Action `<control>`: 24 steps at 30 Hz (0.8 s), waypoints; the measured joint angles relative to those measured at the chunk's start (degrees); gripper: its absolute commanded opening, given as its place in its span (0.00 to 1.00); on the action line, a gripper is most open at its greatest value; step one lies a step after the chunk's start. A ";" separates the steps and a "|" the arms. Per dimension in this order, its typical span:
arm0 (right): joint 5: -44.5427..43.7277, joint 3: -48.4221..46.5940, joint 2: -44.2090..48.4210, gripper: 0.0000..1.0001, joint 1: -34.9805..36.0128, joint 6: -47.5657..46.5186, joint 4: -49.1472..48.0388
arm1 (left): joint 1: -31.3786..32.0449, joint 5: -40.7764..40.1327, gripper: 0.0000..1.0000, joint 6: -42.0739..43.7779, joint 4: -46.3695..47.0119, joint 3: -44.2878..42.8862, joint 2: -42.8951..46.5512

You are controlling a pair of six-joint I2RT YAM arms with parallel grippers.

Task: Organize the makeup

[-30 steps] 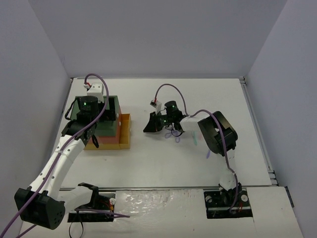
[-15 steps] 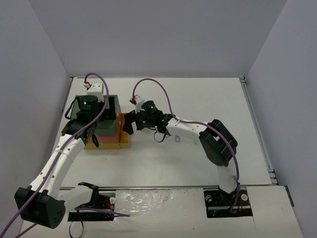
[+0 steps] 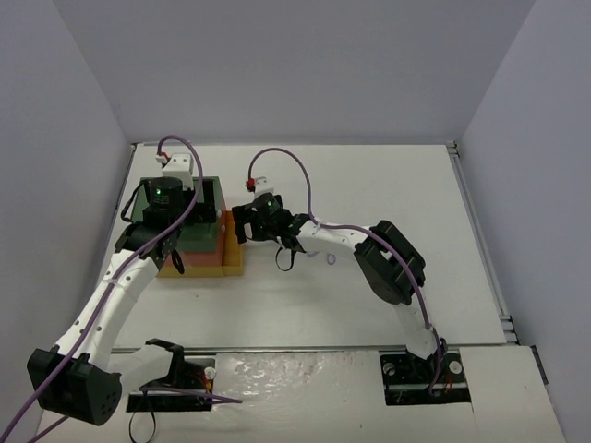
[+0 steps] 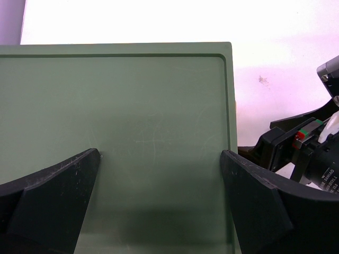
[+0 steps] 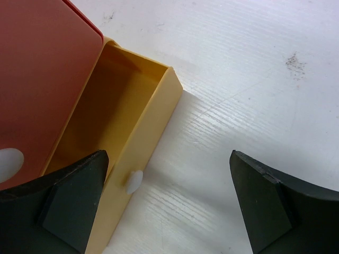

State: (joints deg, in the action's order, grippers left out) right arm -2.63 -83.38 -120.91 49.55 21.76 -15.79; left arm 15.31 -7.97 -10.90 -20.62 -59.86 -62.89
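Of the makeup, only a small lavender ring of the scissor-like tool (image 3: 331, 259) shows, lying on the table beside my right forearm. My right gripper (image 3: 238, 226) (image 5: 169, 196) is open and holds nothing. It hangs over the front wall of the pulled-out yellow drawer (image 5: 127, 111), whose white knob (image 5: 134, 180) sits between the jaws near the left finger. No makeup shows in the visible part of the drawer. My left gripper (image 3: 175, 214) (image 4: 159, 174) is open and empty, low over the green top (image 4: 132, 106) of the drawer box.
The drawer box (image 3: 208, 260) stands at the left, its red level (image 5: 42, 69) carrying a white knob (image 5: 10, 161). In the left wrist view my right arm's wrist (image 4: 307, 148) is close off the box's right edge. Grey walls enclose the white table (image 3: 388, 185).
My right arm swung left from the middle of the table to the yellow drawer, and its gripper went from shut to open. The left arm stayed still.
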 measured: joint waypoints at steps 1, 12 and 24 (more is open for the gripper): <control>-0.61 -0.12 -0.08 0.95 0.01 0.20 0.08 | 0.00 0.00 0.97 0.00 -0.01 0.00 0.00; -8.76 0.88 1.28 0.95 0.76 1.93 2.54 | 0.00 -0.19 0.97 0.00 -0.02 0.00 0.00; -15.64 2.56 4.17 0.94 0.37 1.98 8.37 | 0.11 -0.53 0.97 0.00 -0.02 0.00 0.00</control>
State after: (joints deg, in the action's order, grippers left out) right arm -18.27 -80.83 -116.74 49.92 23.74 -7.43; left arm 15.42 -8.50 -10.90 -20.64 -59.86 -62.89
